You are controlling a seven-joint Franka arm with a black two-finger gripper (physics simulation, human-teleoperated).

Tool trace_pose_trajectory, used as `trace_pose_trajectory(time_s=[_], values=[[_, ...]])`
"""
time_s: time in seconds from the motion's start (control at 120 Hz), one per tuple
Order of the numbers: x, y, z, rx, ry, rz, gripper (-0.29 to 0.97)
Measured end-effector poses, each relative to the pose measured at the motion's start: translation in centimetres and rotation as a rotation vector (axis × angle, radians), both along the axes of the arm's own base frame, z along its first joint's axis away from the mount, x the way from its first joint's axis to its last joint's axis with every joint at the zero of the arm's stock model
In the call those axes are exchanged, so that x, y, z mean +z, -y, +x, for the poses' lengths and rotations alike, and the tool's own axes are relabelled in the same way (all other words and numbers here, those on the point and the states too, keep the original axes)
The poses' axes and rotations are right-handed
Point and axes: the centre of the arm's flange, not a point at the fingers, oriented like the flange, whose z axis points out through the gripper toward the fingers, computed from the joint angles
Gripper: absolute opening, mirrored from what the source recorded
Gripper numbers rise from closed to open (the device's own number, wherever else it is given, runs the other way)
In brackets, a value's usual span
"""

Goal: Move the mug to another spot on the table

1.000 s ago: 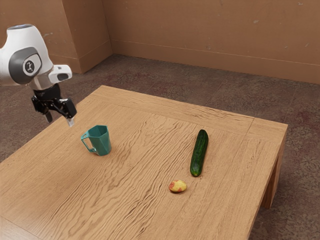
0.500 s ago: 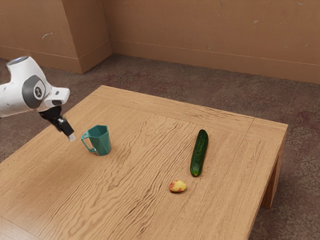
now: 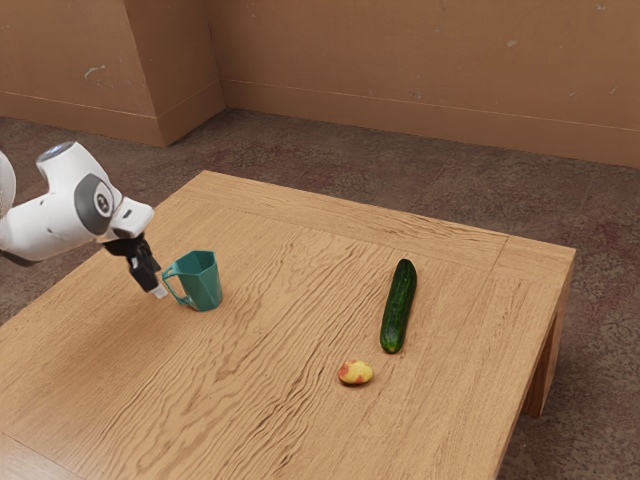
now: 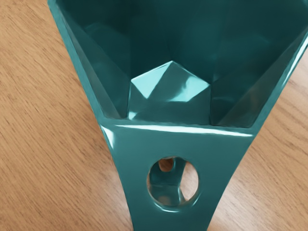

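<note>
Our arm comes in low from the exterior view's left, and our claw (image 3: pixel 153 280) hangs just beside the mug (image 3: pixel 200 279), on its handle (image 3: pixel 174 288) side. From this angle we see the claw edge-on, so we cannot tell how wide it stands, nor whether it touches the handle.

The mug is teal and faceted, wider at the rim than at the foot. It stands upright on the wooden table (image 3: pixel 300 420), in the part toward the exterior view's left, with its handle turned toward the claw.

In the wrist view we look straight down into the mug's (image 4: pixel 168 91) open mouth and its angular floor. The handle (image 4: pixel 168 144), with its oval hole, lies nearest our hand, and the table's (image 4: pixel 38 144) grain runs past on both sides.

A cucumber (image 3: pixel 398 305) lies flat, well apart from the mug, toward the exterior view's right. A small yellow and red fruit (image 3: pixel 355 373) sits near its closer end, not touching it.
</note>
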Motion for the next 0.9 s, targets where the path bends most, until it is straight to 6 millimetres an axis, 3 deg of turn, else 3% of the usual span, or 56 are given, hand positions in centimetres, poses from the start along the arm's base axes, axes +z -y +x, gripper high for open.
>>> trace_pose_trajectory(time_s=[0.342,0.9], values=[[-2.5,-0.5,0.5,-0.082,0.046,-0.014,0.39],[-3.9,-0.1,0.9,-0.12,0.107,-0.047,0.34]])
